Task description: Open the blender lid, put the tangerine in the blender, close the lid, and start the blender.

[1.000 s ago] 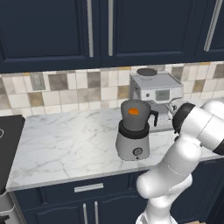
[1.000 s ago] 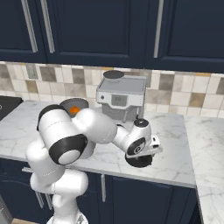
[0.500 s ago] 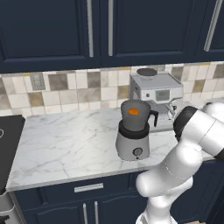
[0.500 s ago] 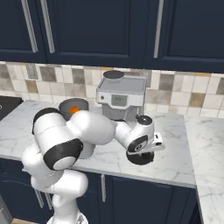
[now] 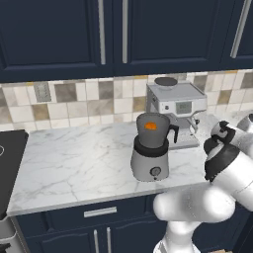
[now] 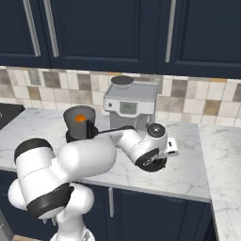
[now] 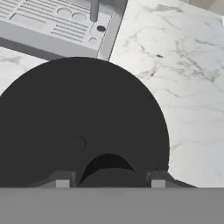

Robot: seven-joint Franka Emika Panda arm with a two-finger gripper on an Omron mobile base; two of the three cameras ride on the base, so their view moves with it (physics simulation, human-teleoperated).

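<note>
Two fingers (image 7: 62, 183) closed on blender lid (image 7: 83, 122), above counter (image 7: 183, 78)

The bench (image 5: 69, 163) looks like polished white marble with thin grey veins, smooth and faintly glossy. The blender (image 5: 150, 148) has a satin silver-grey base that reads as metal or metallic plastic, a matt black collar, and a dark smoky translucent jar. The tangerine (image 5: 150, 126) inside is plain bright orange. The blender lid (image 7: 83, 127) is flat matt black, like plastic. The coffee machine (image 5: 177, 106) is brushed silver. Wall tiles (image 5: 64, 101) look stony and matt; cabinet doors (image 5: 49, 34) are smooth navy with metal handles.
</note>
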